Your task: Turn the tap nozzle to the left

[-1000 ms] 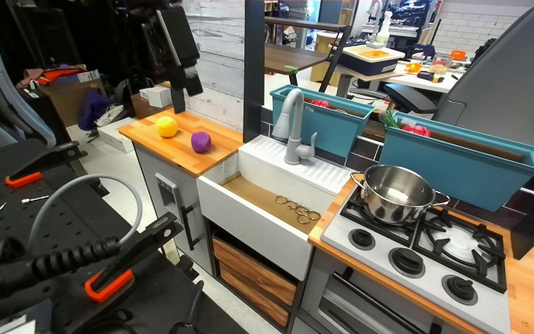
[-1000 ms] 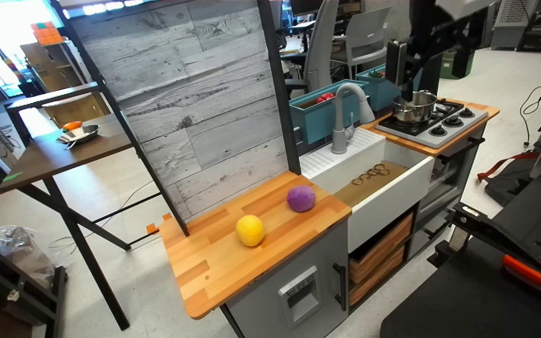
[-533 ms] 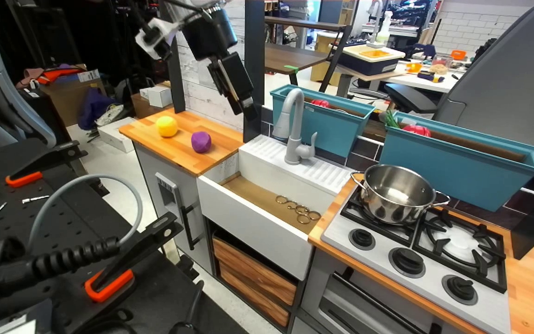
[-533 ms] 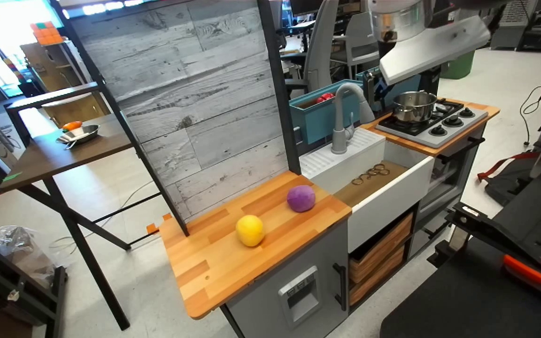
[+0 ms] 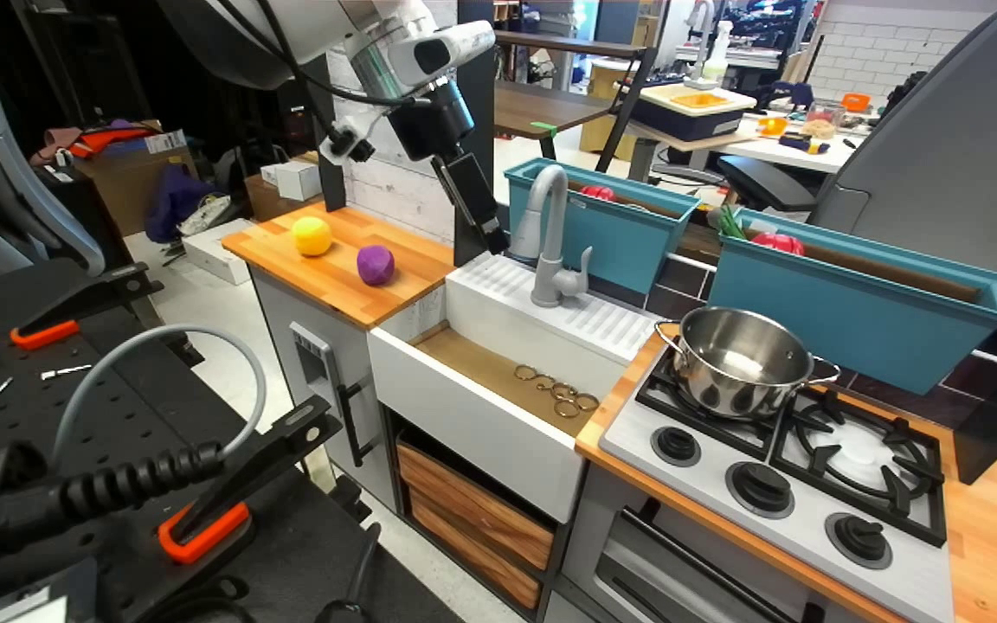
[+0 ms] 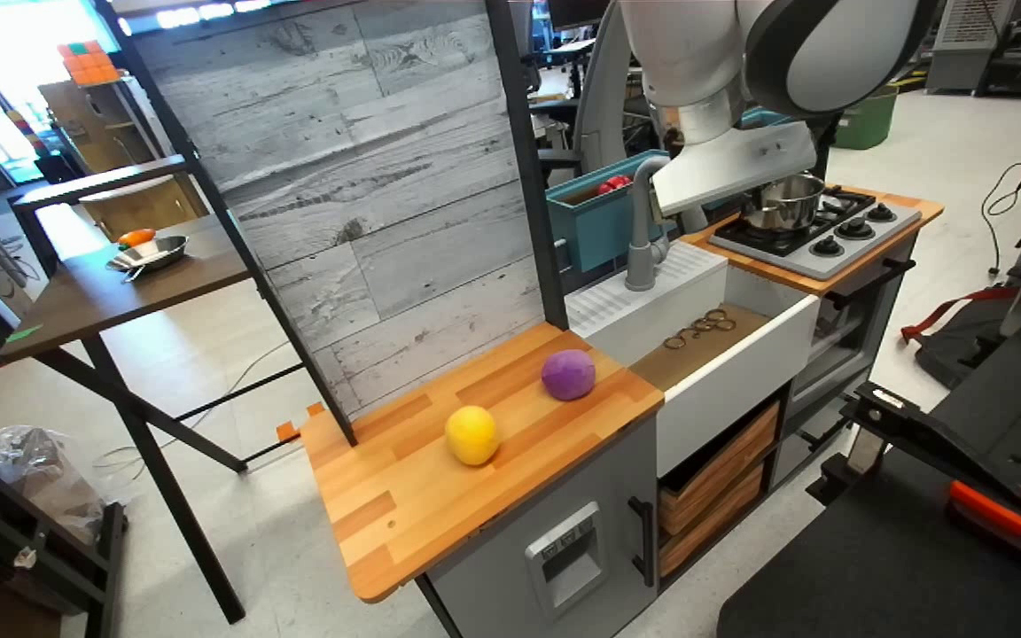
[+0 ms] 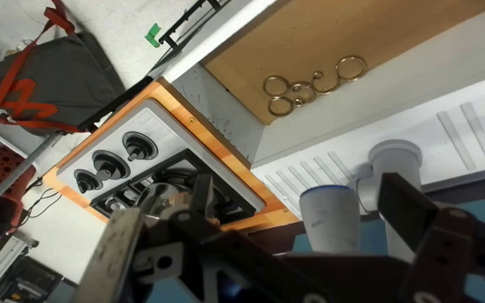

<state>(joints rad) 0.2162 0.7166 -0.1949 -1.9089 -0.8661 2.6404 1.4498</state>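
In my wrist view the black two-jawed claw has its jaws standing wide apart and holds nothing; the drooping end of the matte grey tap nozzle shows in the gap between them, though I cannot judge from here how deep it sits or whether either jaw touches it. The tap nozzle is an upright grey post with a small side lever, standing on the ribbed white ledge at the back of the white rectangular sink. In an exterior view I see its arched spout hanging with its end just beside the claw's tip; in an exterior view the white-and-black robot arm hides most of the claw and part of the spout. The shiny two-handled steel pot sits over a burner on the silver-grey stove, and two teal rectangular planters stand behind. Thin gold-coloured metal rings lie on the sink's brown bottom, nearer the stove end. At the sink's opposite end, the orange-brown wooden desk carries a round yellow ball and a rounded purple ball, apart from each other, in both exterior views.
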